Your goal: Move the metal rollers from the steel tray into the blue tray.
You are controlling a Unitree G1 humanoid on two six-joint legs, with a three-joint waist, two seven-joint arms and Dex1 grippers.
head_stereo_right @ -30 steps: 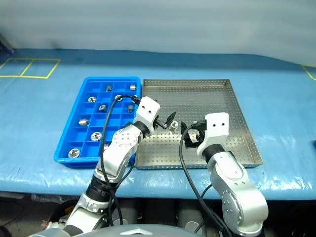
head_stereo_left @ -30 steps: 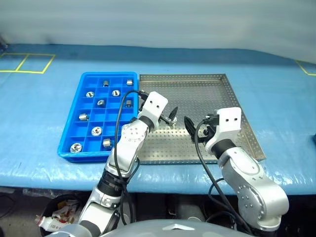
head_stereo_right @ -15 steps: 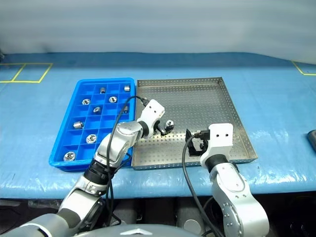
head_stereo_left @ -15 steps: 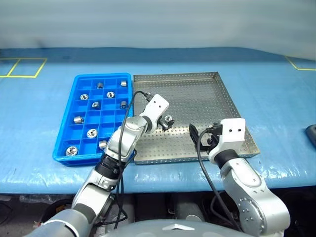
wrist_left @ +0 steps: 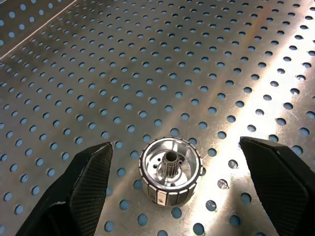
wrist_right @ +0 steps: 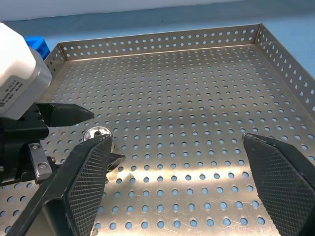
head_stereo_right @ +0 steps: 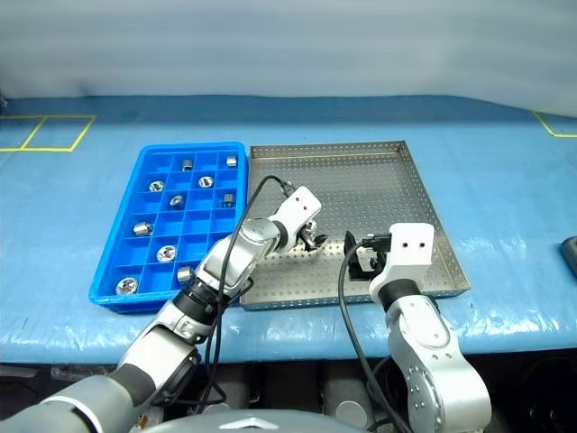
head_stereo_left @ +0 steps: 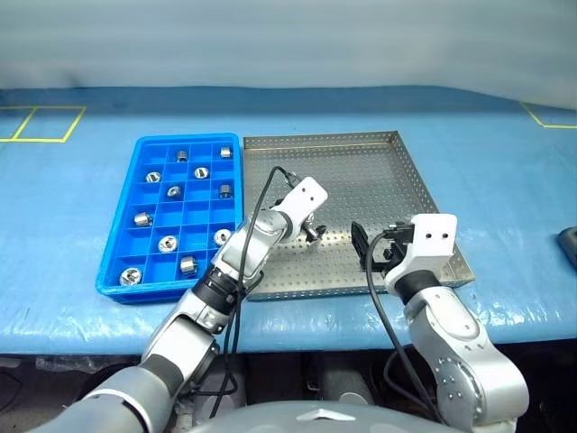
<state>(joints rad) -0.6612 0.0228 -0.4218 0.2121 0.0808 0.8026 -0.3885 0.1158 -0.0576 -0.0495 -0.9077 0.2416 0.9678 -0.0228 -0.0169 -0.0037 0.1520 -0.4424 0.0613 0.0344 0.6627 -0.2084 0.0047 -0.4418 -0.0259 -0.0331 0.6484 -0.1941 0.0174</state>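
Observation:
One metal roller [wrist_left: 171, 169] stands on end on the perforated floor of the steel tray [head_stereo_left: 410, 171], near its middle front. My left gripper [wrist_left: 174, 147] is open and low over the tray, one finger on each side of the roller and neither touching it. The same roller [wrist_right: 98, 133] shows in the right wrist view beside the left gripper's fingers. My right gripper [head_stereo_left: 361, 245] hangs open over the tray's front right part, with nothing between its fingers. The blue tray [head_stereo_left: 135, 262] lies to the left against the steel tray, with several rollers [head_stereo_left: 168, 244] in separate compartments.
Both trays rest on a table under a blue cover [head_stereo_left: 505, 162]. Yellow tape lines [head_stereo_left: 41, 137] mark the cover's far left and far right corners. A dark object [head_stereo_left: 568, 244] lies at the right edge.
My left gripper has sunk towards the steel tray's floor and shifted a little right, so its open fingers now flank the roller. The right gripper has shifted a little right.

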